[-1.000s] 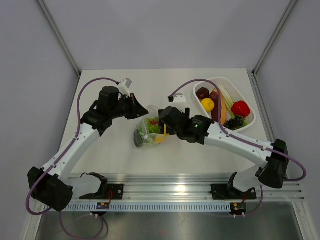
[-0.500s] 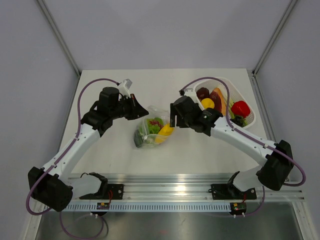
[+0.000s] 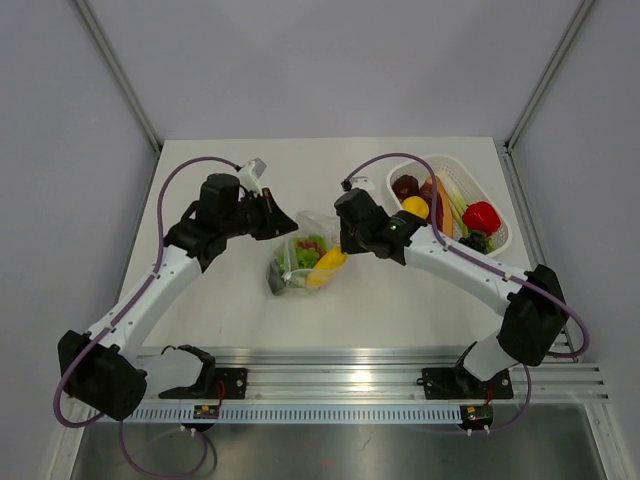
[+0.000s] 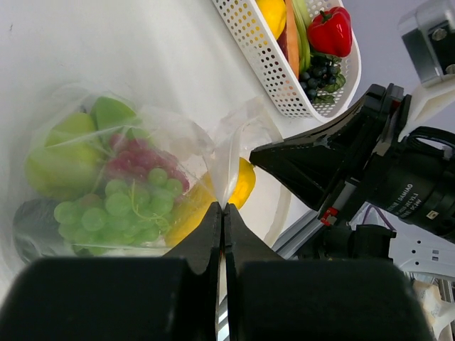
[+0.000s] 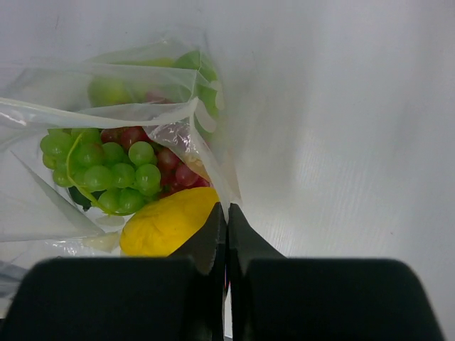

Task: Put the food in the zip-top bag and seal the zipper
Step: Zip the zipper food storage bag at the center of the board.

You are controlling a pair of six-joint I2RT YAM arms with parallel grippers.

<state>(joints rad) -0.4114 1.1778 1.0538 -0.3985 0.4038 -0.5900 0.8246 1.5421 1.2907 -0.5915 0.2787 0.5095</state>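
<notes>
The clear zip-top bag [image 3: 300, 264] lies mid-table with its mouth held apart. Inside it are green grapes [image 5: 106, 170], red grapes [image 5: 178, 170], a yellow fruit [image 5: 167, 222] and a green fruit [image 4: 67, 149]. My left gripper [image 4: 224, 207] is shut on the bag's film at the mouth, seen from above as the left gripper [image 3: 287, 222]. My right gripper [image 5: 227, 207] is shut on the opposite mouth edge beside the yellow fruit, seen from above as the right gripper [image 3: 341, 243]. The zipper [image 5: 106, 110] is a faint strip along the mouth.
A white lattice basket [image 3: 506, 228] at the back right holds a red pepper [image 3: 481, 215], a yellow fruit [image 3: 415, 208], dark purple pieces [image 3: 405, 186] and green stalks. The rail with both arm bases runs along the near edge.
My right gripper drew back from over the bag, leaving the yellow fruit inside, then came in at the bag's right mouth edge and shut on it. The left gripper kept its hold.
</notes>
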